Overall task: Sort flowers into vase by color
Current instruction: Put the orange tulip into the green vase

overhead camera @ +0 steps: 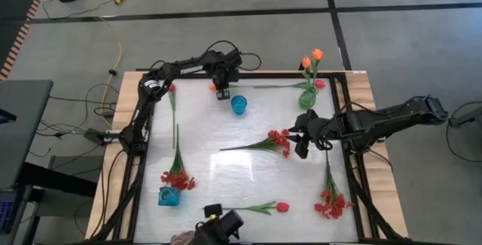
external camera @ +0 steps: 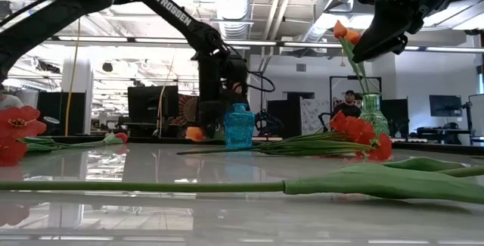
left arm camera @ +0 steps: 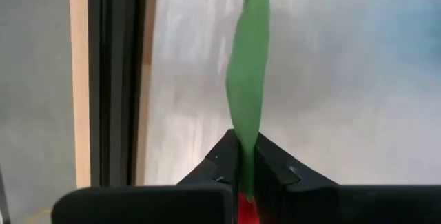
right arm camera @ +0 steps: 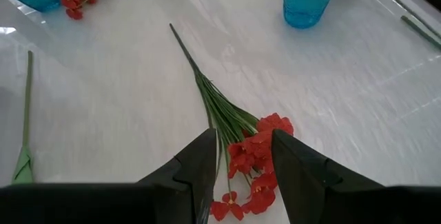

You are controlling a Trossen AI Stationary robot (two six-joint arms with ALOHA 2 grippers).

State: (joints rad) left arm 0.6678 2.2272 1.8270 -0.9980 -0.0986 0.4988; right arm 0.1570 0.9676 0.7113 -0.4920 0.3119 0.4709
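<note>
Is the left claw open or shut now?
Shut. In the left wrist view the left claw pinches a green leaf between its fingers, no gap visible.

The whole bench [overhead camera: 226, 154] is seen from straight above in the high view. In the low view it is looked across level from its surface, toward the room behind. Each wrist view is aimed past its own fingers, close to the bench top. The blue vase [overhead camera: 239, 105] is shared by the high, low and right wrist views.
</note>
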